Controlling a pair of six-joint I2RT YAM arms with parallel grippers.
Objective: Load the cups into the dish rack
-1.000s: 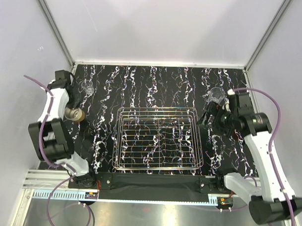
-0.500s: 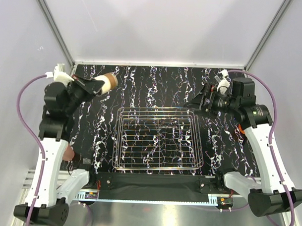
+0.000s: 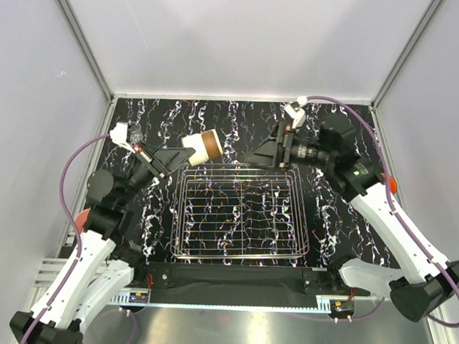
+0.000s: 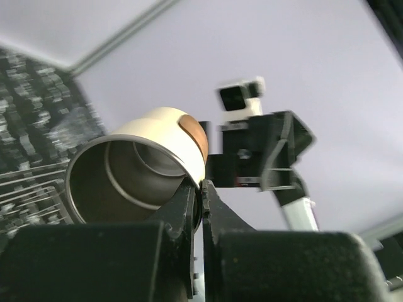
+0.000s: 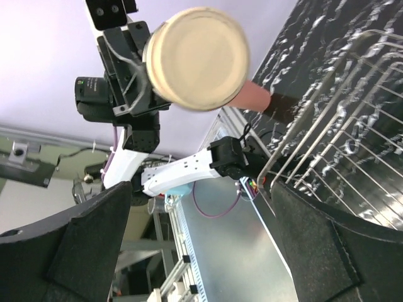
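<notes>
My left gripper (image 3: 182, 151) is shut on the rim of the cream cup with a brown band (image 3: 203, 145), holding it on its side in the air above the far left corner of the dish rack (image 3: 242, 240). In the left wrist view the fingers pinch the cup's (image 4: 135, 168) wall, one inside and one outside. My right gripper (image 3: 253, 156) stands wide open, facing the cup from the right, a short gap away. Its wrist view looks at the cup's base (image 5: 196, 58). A pinkish tumbler (image 5: 255, 95) stands on the table beyond it.
The silver wire rack (image 5: 352, 119) holds nothing that I can see. The pinkish tumbler (image 3: 81, 218) shows by the left wall behind my left arm. An orange cup (image 3: 385, 182) peeks out behind my right forearm. White walls close the table on three sides.
My left arm has lifted the cream cup from the far left and swung it toward the middle. My right arm has swung left from the far right corner, still open, to face the cup.
</notes>
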